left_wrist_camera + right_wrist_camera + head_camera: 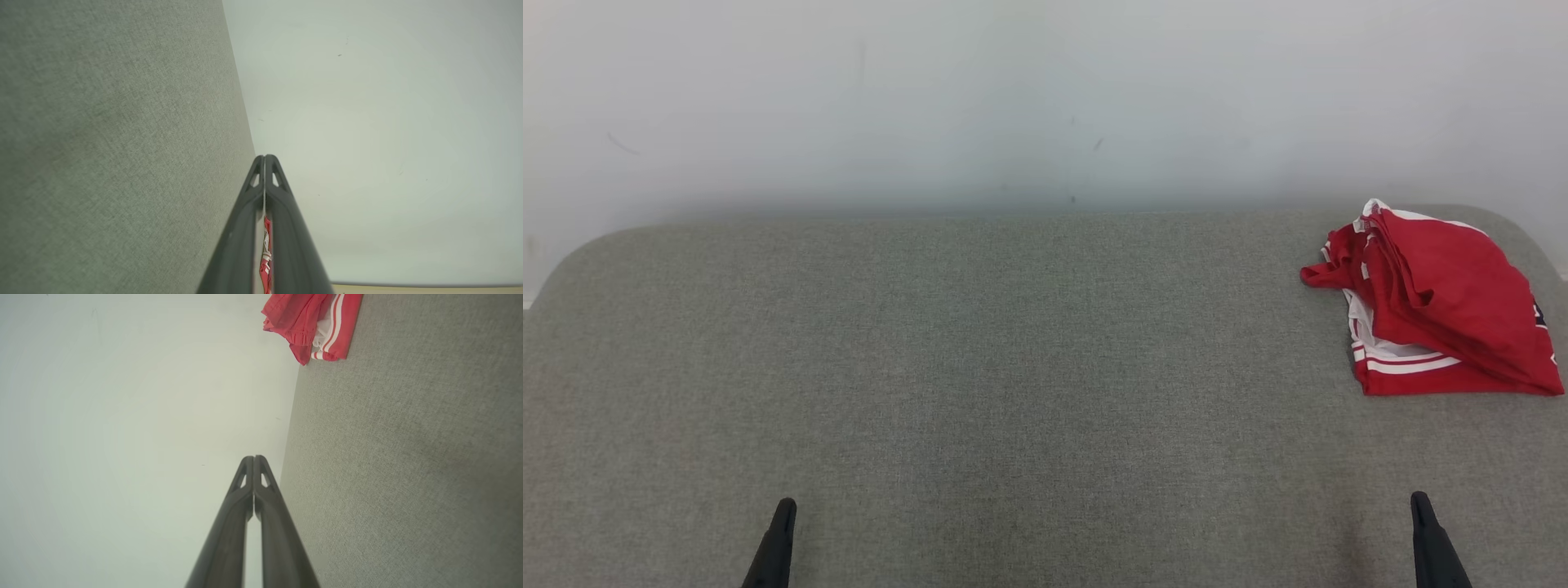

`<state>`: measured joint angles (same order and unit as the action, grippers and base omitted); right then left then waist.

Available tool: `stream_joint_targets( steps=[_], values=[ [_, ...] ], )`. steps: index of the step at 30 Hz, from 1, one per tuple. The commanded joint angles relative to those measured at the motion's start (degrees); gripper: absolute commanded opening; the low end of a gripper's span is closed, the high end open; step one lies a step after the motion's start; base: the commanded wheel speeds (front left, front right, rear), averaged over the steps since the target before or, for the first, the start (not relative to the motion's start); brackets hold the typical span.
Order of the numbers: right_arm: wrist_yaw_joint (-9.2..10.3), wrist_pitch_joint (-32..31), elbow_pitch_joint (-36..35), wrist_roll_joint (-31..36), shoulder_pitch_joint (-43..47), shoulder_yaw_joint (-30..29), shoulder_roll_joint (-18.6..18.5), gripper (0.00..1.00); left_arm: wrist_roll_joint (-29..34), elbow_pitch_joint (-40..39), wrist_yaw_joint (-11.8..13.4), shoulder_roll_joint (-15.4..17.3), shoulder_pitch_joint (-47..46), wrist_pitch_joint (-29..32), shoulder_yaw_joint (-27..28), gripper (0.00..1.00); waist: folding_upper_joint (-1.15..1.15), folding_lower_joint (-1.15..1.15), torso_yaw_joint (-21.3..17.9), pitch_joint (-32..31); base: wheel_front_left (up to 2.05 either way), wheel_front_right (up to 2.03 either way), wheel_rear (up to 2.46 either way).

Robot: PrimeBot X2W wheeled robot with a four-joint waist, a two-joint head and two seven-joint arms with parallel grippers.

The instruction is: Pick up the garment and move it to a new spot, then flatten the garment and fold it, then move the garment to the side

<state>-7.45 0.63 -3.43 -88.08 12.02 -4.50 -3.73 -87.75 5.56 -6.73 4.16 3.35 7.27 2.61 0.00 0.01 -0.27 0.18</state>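
The garment (1437, 302), red with white stripes at its hem, lies in a loose, layered bundle at the far right of the table (1013, 367). It is near the rounded back corner and close to the right edge, with a red flap sticking out toward the middle. In the right wrist view the garment (314, 318) sits right at the table's far edge, against the pale wall (1045, 98). The right gripper (1419, 500) waits at the near edge on the same side, well apart from the cloth, and its fingers are pressed together on nothing in its own view (253, 458). The left gripper (784, 510) is far across the table with its tips likewise together (265, 157). The sliver of red in the slit lower down looks like the distant garment seen through the gap, not cloth being held. The main risk is the garment's position: a nudge or a dragging pull toward the right or back could slide it off the table. Pinching only the top layer would probably peel the bundle open unevenly and leave the rest behind. The grey cover is itself woven cloth, so fingers closing too low could catch it as well.
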Motion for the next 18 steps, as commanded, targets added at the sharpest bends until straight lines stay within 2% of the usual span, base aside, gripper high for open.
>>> stream_joint_targets(
  steps=[1,14,18],
  values=[
    [-0.06,-0.44,-0.73,-1.63,0.89,-0.30,0.18,0.00,-1.52,-0.36,-0.48,0.17,-0.85,0.58,0.37,0.00,0.00,-0.01,0.04,-0.01,0.00,0.00,0.00],
    [-0.06,-1.68,-1.87,-6.94,1.33,-0.95,0.32,0.00,-6.92,-0.40,-0.88,0.01,-1.15,2.39,0.75,0.00,0.00,-0.01,0.24,-0.07,0.00,0.00,0.00],
    [-0.06,-1.58,-1.88,-6.91,1.36,-0.98,0.37,0.00,-6.72,-0.39,-0.92,-0.07,-1.15,2.38,0.80,0.00,0.00,-0.01,0.26,-0.08,0.00,0.00,0.00]
  ],
)
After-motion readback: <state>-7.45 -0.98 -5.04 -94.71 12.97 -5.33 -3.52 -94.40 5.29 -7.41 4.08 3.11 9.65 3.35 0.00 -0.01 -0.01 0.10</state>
